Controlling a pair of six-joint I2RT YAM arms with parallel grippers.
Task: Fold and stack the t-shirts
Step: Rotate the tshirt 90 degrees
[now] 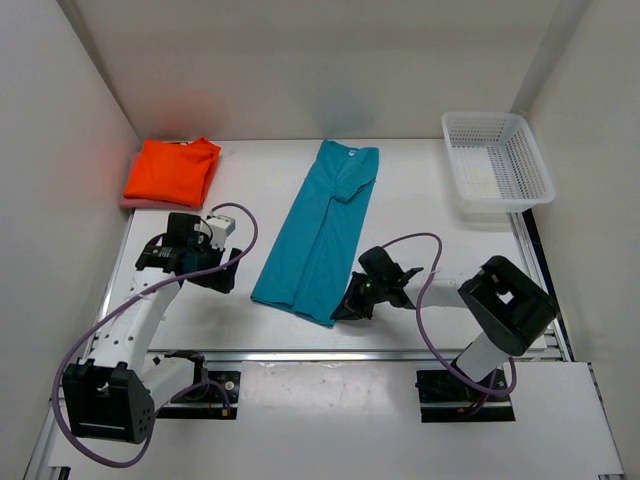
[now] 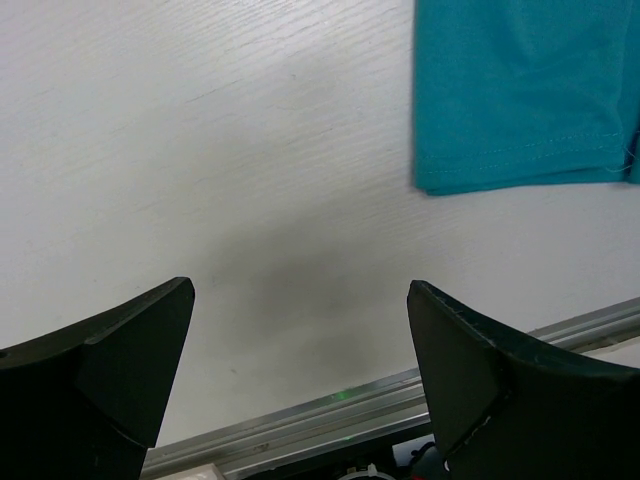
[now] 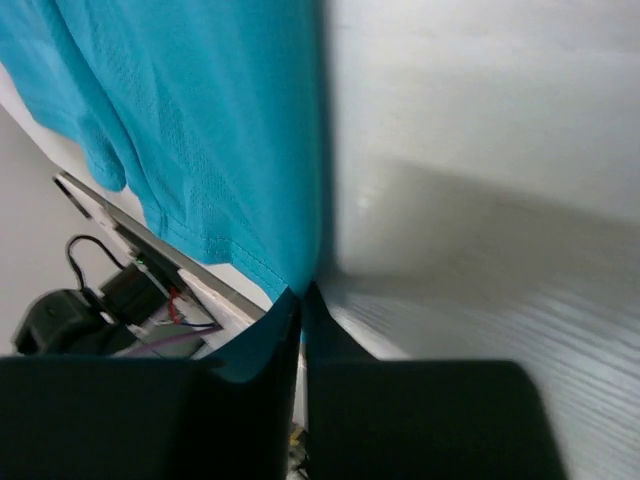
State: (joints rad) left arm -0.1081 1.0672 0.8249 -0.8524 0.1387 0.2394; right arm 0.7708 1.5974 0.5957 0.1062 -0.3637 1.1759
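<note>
The teal-blue t-shirt (image 1: 322, 228) lies as a long narrow strip on the table, neck end far, hem near. My right gripper (image 1: 338, 312) is shut on the shirt's near right hem corner (image 3: 255, 215). The hem's left corner shows in the left wrist view (image 2: 520, 90). My left gripper (image 1: 222, 278) is open and empty over bare table, left of the hem. The orange t-shirt (image 1: 172, 169) lies folded at the far left, on top of the rose-pink t-shirt (image 1: 133, 202), of which only an edge shows.
A white lattice basket (image 1: 497, 160) stands at the far right corner. White walls close in the left, back and right sides. A metal rail (image 1: 330, 352) runs along the table's near edge.
</note>
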